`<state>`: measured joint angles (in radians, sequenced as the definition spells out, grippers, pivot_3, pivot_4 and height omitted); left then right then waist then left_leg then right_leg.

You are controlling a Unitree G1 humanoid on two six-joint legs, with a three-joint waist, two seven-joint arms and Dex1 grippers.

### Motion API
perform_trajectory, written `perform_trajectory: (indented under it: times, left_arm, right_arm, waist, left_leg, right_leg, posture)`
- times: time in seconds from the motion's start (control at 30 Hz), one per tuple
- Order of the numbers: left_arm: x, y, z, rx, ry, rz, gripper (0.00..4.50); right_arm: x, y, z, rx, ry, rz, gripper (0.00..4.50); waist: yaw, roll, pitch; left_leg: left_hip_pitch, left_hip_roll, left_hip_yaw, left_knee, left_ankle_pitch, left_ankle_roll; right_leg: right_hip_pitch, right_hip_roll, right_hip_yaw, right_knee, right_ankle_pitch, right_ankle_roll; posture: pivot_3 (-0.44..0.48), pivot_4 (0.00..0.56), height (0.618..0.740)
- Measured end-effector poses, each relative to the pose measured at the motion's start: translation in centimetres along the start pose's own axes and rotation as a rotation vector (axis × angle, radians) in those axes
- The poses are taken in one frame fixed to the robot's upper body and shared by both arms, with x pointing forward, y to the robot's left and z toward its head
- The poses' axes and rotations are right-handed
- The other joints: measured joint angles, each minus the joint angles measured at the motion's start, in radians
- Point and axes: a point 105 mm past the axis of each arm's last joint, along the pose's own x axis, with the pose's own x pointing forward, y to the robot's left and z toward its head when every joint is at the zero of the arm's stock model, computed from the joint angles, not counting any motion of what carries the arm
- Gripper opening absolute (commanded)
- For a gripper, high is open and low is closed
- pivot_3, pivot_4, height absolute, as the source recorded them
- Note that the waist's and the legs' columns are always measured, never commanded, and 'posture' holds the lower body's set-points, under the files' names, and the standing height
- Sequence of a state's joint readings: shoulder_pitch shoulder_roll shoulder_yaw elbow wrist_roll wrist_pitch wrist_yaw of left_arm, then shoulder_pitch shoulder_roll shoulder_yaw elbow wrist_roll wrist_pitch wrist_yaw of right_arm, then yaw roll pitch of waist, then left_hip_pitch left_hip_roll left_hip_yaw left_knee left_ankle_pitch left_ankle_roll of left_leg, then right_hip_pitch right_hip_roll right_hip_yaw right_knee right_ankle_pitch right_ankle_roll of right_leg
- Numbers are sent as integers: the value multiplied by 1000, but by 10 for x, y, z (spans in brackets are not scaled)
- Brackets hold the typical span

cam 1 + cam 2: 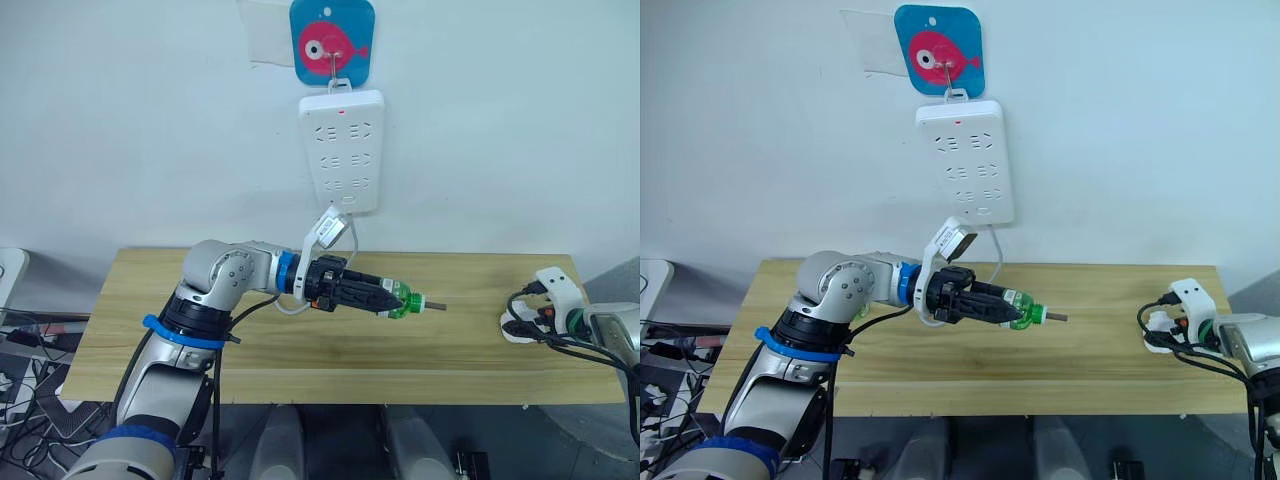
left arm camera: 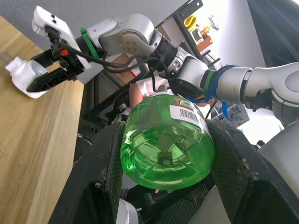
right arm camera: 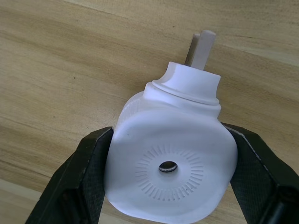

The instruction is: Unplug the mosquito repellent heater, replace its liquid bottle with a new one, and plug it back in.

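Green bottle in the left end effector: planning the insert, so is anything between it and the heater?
Nothing visible: bare table lies between the green bottle and the heater held at the right end.

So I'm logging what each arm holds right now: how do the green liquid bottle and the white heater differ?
The liquid bottle is clear green with a barcode label; the mosquito repellent heater is opaque white with a round recess.
The bottle is held in the left gripper over the middle of the table; the heater sits in the right gripper at the table's right end.
Both are clamped between black fingers, and neither is joined to the other.
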<state>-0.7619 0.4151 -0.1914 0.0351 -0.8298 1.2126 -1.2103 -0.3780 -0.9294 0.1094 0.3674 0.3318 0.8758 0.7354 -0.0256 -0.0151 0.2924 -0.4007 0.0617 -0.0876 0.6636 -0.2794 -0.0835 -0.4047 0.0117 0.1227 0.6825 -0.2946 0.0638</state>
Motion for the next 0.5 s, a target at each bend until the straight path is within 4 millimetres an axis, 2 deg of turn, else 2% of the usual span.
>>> perform_trajectory:
  times: [0.1, 0.3, 0.4, 0.5]
  left_arm:
    - [0, -1, -1, 1, 2, 0, 2268]
    - [2, -3, -1, 14, 10, -6, 2268]
    - [2, -4, -1, 12, 8, -9, 2268]
    - [2, -4, -1, 9, 6, -12, 2268]
  right_arm:
    - [4, 2, -4, 11, 14, 19, 4470]
    - [4, 5, -11, 29, 26, 35, 4470]
    - [-9, 6, -15, 48, 16, 43, 4470]
    - [-33, 8, -12, 73, -19, 35, 4470]
  waist:
    - [0, 0, 0]
    - [0, 1, 1]
    - [0, 2, 2]
    - [1, 3, 2]
  left_leg:
    - [0, 0, 0, 0, 0, 0]
    - [0, 0, 0, 0, 0, 0]
    - [0, 0, 0, 0, 0, -1]
    - [-1, -1, 0, -1, 0, -1]
  right_leg:
    - [0, 0, 0, 0, 0, 0]
    - [0, 0, 0, 0, 0, 0]
    - [0, 0, 0, 0, 0, 0]
    - [0, -1, 0, 0, 0, 0]
  posture:
    - [93, 311, 740]
    - [82, 306, 740]
    - [72, 304, 740]
    - [64, 305, 740]
